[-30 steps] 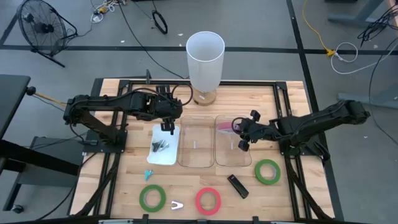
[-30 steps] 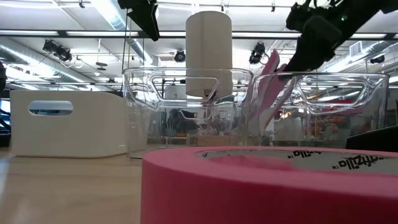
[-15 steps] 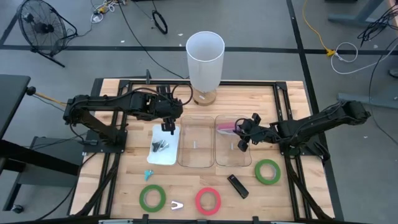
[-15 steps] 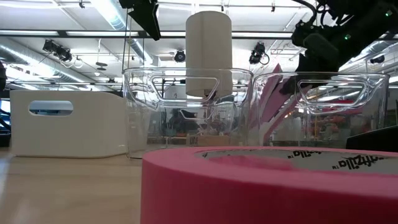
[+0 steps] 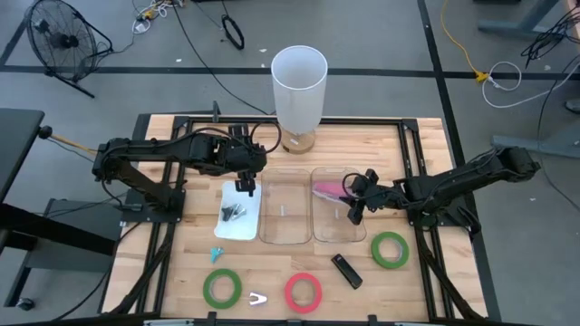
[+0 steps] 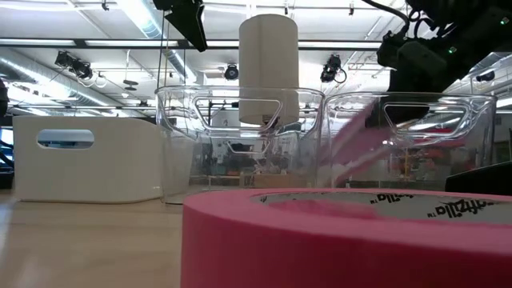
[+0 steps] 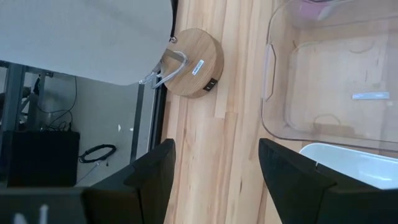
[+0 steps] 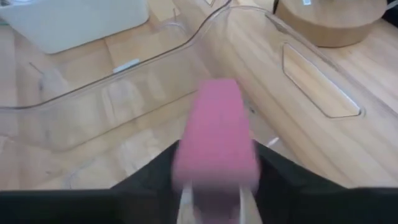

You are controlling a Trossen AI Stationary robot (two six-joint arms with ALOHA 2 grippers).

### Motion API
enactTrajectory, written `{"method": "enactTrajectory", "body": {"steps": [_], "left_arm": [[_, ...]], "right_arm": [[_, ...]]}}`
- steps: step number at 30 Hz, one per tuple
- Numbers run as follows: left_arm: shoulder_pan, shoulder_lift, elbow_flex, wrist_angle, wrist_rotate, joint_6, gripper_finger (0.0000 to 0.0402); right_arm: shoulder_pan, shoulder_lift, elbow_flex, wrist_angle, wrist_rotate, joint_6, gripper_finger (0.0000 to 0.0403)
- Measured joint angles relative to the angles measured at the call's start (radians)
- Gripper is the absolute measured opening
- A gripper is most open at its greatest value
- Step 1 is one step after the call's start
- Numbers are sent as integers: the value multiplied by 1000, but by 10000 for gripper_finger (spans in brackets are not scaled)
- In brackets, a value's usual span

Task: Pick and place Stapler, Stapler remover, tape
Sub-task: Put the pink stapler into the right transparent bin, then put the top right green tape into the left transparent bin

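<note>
High view: pink stapler (image 5: 325,188) in R bin (image 5: 340,217)

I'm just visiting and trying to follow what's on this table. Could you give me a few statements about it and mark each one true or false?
1. A pink object lies inside the right clear bin. True.
2. Both green tape rolls sit inside the clear bins. False: one green roll and the other green roll both lie on the wooden table, outside the bins.
3. The left gripper is over the white tray. True.
4. The red-pink tape roll is held by the right gripper. False: it lies on the table's front edge, far from that gripper.
5. The white cylinder lies on its side. False: it stands upright.
</note>
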Motion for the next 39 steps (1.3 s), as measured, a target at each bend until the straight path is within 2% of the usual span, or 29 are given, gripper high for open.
{"method": "enactTrajectory", "body": {"steps": [3, 6, 13, 15, 18, 21, 26, 30, 35, 39], "left_arm": [[0, 0, 0, 0, 0, 0, 234], [0, 0, 0, 0, 0, 0, 234], [0, 0, 0, 0, 8, -3, 234], [0, 0, 0, 2, 9, -6, 234], [0, 0, 0, 2, 9, -6, 234], [0, 0, 0, 5, 9, -5, 234], [0, 0, 0, 8, 9, -7, 233], [0, 0, 0, 8, 9, -26, 233], [0, 0, 0, 8, 9, -45, 233], [0, 0, 0, 8, 10, -78, 233]], "right_arm": [[4, 0, 0, 3, 0, -5, 193], [3, -1, 5, 0, 1, -31, 194], [3, -46, 84, -66, -2, -134, 163], [4, -62, 110, -86, -55, -133, 153], [19, -69, 131, -101, -214, -121, 140], [62, -68, 149, -95, -350, -61, 129], [184, -65, 175, -114, -394, 71, 110], [316, -64, 190, -120, -391, 227, 93], [483, -55, 191, -122, -339, 463, 76], [595, -49, 192, -235, -270, 680, 73]]}}
